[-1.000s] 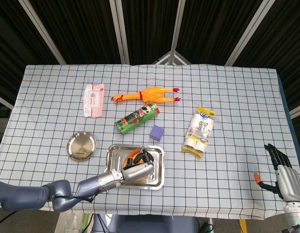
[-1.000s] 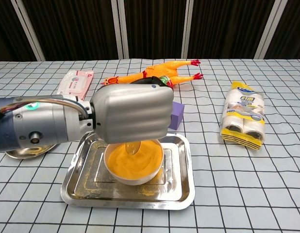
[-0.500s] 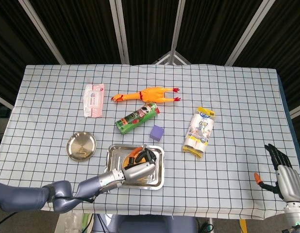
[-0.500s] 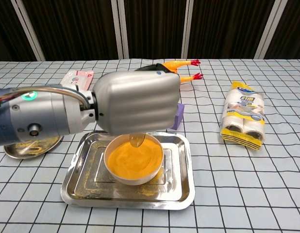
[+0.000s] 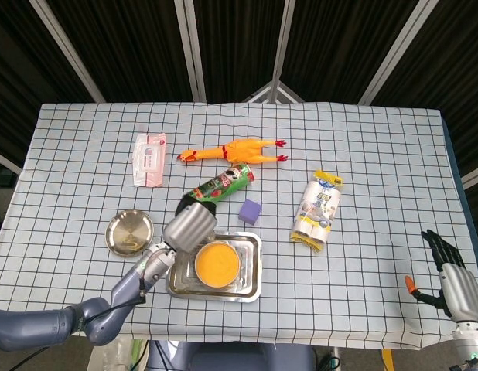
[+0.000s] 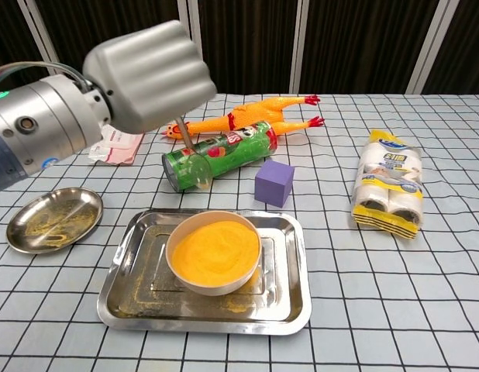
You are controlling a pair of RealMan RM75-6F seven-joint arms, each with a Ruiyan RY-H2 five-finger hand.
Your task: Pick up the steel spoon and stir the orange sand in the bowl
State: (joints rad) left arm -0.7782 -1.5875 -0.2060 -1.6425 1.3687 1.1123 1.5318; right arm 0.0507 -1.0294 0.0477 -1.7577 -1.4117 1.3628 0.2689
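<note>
The table [image 5: 378, 147], under a checked cloth, fills the head view from edge to edge, with wide bare cloth along its far side and across its right half. The steel tray [image 6: 290, 306] sits near the front edge, left of centre, and holds the bowl [image 6: 177, 271] of orange sand [image 6: 215, 246] level with its rim. The left hand [image 6: 150, 74] is raised above and behind the tray's left corner, clenched around the handle of the steel spoon [image 6: 194, 172], whose bowl hangs clear of the sand in front of the green crisp can [image 6: 239, 151]. That can lies on its side just behind the tray, with the purple cube [image 6: 274, 183] just beside it on the right. The rubber chicken [image 6: 255, 115] lies further back, the wet-wipe pack [image 5: 149, 158] to the far left, and the small steel dish [image 6: 53, 219] left of the tray, apart from it. The yellow roll pack [image 6: 388, 190] lies well to the right with bare cloth all round.

Only the head view shows the right hand [image 5: 452, 274], hanging off the table's right front corner, fingers apart and holding nothing. Only the chest view shows the spoon itself and the orange grains scattered in the tray.
</note>
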